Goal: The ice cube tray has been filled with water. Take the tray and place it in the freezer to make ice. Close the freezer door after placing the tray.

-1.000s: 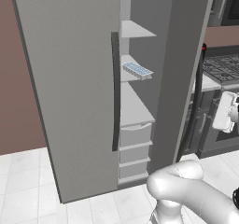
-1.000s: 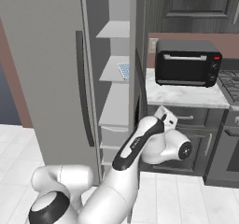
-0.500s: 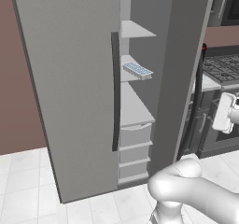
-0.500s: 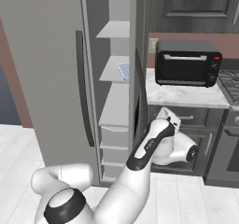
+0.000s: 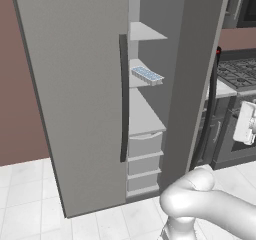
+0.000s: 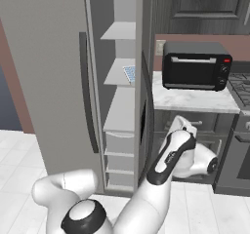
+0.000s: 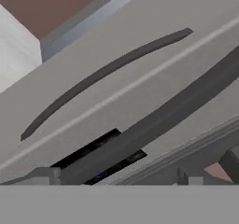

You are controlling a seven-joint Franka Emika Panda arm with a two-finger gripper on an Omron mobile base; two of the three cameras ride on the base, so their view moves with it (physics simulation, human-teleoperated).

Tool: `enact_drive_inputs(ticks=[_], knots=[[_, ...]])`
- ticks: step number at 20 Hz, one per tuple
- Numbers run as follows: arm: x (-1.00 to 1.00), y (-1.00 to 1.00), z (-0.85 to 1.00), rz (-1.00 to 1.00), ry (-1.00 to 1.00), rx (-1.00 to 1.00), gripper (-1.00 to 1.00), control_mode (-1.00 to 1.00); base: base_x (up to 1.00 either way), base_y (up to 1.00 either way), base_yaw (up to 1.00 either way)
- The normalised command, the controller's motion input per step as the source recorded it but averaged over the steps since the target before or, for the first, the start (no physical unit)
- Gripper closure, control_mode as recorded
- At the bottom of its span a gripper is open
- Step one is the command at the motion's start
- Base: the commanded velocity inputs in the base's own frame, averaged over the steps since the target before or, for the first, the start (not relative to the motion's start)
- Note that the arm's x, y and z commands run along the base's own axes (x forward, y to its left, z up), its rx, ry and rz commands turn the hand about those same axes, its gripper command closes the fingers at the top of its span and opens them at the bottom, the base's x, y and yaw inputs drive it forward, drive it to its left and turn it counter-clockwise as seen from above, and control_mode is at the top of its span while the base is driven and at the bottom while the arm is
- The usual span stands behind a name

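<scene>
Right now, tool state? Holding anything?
Tool: open, holding nothing; ice cube tray sits on a freezer shelf.
</scene>
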Motion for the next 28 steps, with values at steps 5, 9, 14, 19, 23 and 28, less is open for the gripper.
enact_drive_inputs(ticks=[5, 9, 14, 19, 23, 28], knots=[[0.18, 0.0, -0.44, 0.06, -0.11, -0.12, -1.0, -1.0, 0.0, 0.0, 0.0], [0.2, 0.0, -0.5, 0.07, -0.15, -0.14, -1.0, -1.0, 0.0, 0.0, 0.0], [0.16, 0.0, -0.41, 0.06, -0.14, -0.13, -1.0, -1.0, 0.0, 0.0, 0.0], [0.14, 0.0, -0.39, 0.05, -0.11, -0.14, -1.0, -1.0, 0.0, 0.0, 0.0], [0.23, 0.0, -0.37, 0.02, -0.08, -0.16, -1.0, -1.0, 0.0, 0.0, 0.0], [0.29, -0.02, -0.33, 0.0, -0.06, -0.18, -1.0, -1.0, 0.0, 0.0, 0.0]])
